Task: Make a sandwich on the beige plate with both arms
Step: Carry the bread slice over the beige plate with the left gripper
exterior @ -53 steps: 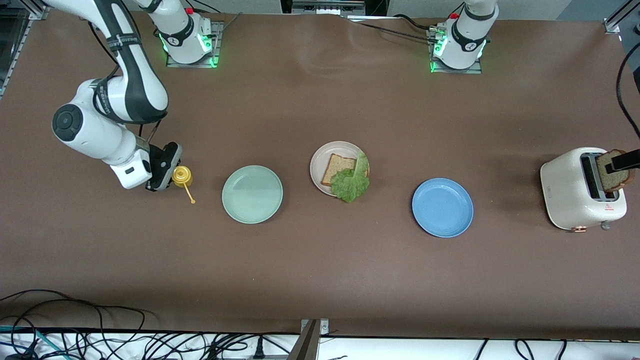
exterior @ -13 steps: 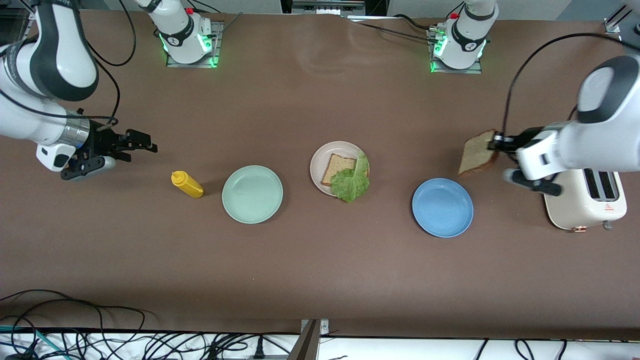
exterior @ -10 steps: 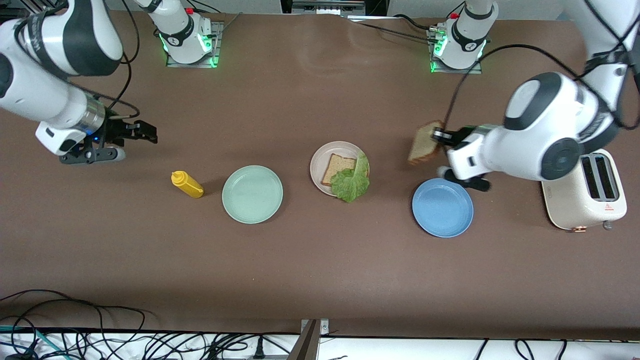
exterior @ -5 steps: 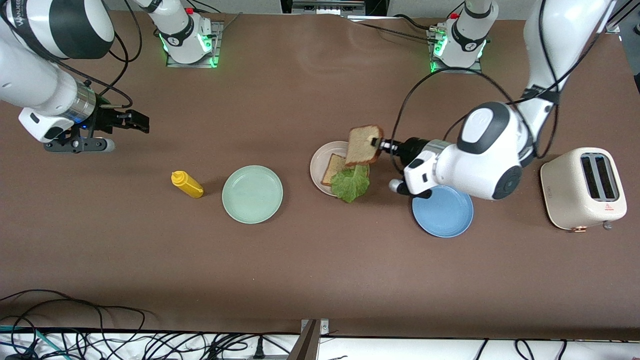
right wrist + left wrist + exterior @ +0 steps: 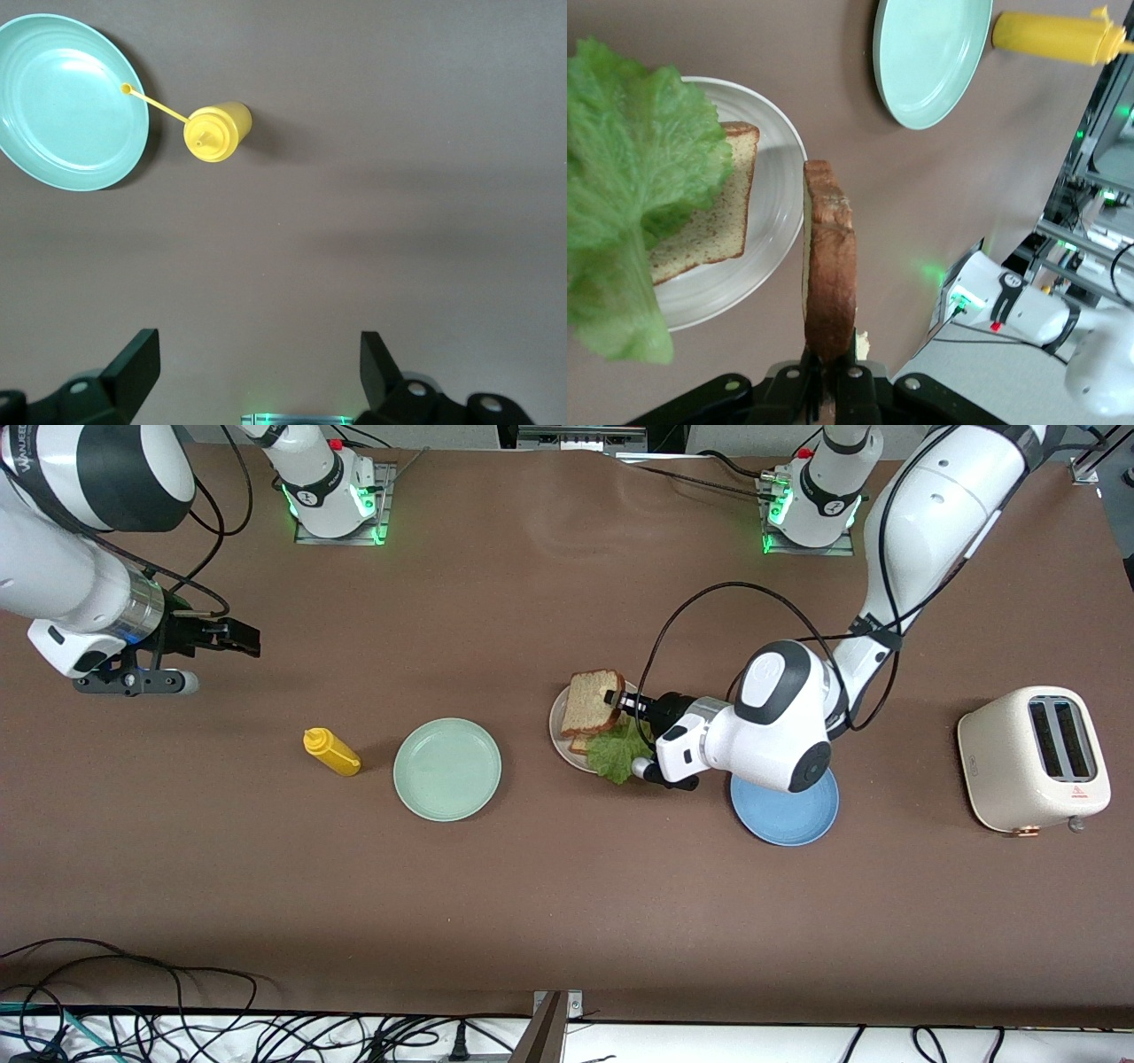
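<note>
While the right gripper (image 5: 237, 638) waits with fingers spread, the left gripper (image 5: 617, 700) pinches a bread slice (image 5: 594, 701) over the beige plate's (image 5: 559, 726) rim.

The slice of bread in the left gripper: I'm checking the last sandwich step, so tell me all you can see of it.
The slice of bread is square, brown wholemeal with a darker crust. The left gripper pinches one edge, shut on it. It hangs tilted in the air over the beige plate, above the bottom slice and lettuce leaf, not yet touching them.
</note>
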{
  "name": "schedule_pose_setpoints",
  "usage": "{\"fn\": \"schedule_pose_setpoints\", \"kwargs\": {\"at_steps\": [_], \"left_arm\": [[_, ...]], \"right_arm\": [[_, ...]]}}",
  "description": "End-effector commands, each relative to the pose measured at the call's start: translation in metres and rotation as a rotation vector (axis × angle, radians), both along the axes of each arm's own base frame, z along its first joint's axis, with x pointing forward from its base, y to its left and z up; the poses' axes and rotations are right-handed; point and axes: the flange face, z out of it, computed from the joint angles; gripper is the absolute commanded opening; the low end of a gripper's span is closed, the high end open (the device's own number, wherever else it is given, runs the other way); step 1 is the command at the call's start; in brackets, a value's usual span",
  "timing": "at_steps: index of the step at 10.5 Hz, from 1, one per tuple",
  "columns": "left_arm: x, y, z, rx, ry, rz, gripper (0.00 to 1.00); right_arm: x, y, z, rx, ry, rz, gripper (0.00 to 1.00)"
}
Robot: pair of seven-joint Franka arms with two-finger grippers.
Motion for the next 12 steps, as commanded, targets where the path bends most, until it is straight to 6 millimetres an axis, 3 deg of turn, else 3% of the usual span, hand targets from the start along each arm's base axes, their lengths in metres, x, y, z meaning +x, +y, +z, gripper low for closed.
{"fn": "schedule_pose_setpoints", "kwargs": {"at_steps": [1, 2, 3, 4, 5, 9, 10, 12], "left_arm": [[0.005, 0.022, -0.017, -0.061, -0.067, -0.046, 0.0], [0.007, 0.028, -0.031, -0.08, -0.091, -0.072, 0.0], [0.009, 0.033, -0.037, -0.083, -0.091, -0.071, 0.18], [0.012, 0.041, -0.041, -0.076, -0.1, -0.07, 0.19], [0.012, 0.041, -0.041, -0.076, -0.099, -0.07, 0.99], [0.018, 0.042, -0.027, -0.067, -0.121, -0.058, 1.0], [0.024, 0.045, -0.022, -0.056, -0.142, -0.064, 1.0], [0.03, 0.054, -0.013, 0.067, -0.228, -0.141, 1.0]], "right_arm": [[0.01, 0.007, -0.002, -0.011, 0.018, -0.002, 1.0], [0.015, 0.006, -0.001, -0.009, 0.017, -0.004, 1.0], [0.017, 0.006, 0.0, -0.007, 0.014, -0.004, 1.0], [0.018, 0.007, 0.001, -0.008, 0.009, -0.009, 1.0], [0.019, 0.009, -0.004, -0.011, 0.017, -0.033, 1.0], [0.021, 0.014, 0.0, -0.016, 0.009, -0.055, 1.0], [0.021, 0.025, 0.0, -0.022, 0.007, -0.035, 1.0], [0.018, 0.032, 0.008, -0.039, -0.009, -0.08, 1.0]]}}
